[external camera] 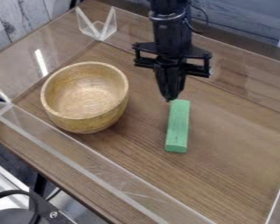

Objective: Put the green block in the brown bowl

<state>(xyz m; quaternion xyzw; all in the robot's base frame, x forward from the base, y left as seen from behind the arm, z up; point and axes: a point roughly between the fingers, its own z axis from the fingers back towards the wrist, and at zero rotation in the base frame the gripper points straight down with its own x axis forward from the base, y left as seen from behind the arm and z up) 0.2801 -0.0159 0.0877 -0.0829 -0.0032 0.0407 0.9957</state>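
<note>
Catalogue basis: clock directions as seen in the camera view, twelve at the top edge.
Green block [178, 128]: one long, flat, bright green bar with plain faces; lies on the table at four o'clock from the view's centre, outside the bowl, its long sides running nearly twelve to six.
Brown bowl [84, 98]: one round, light tan wooden bowl, thick-walled, grain visible; upright at nine o'clock from centre, its open mouth showing; the block lies apart from it, at about four o'clock.
Gripper [171, 94]: one, black, pointing down; jaws closed, nothing seen between them; found between one and two o'clock from centre, near the block's twelve o'clock end. Contact with the block: cannot be told.
Robot arm [170, 28]: dark, entering at about twelve o'clock and reaching down to the gripper.
Table [233, 160]: brown wooden surface beneath block and bowl.
Clear piece [98, 24]: pale-edged and angular, at eleven o'clock; exact nature unclear.
Black cable [31, 203]: curved, between seven and eight o'clock, at the view's corner.
Clear strip [78, 156]: shiny, running slantwise from nine toward five o'clock, passing below the bowl.
</note>
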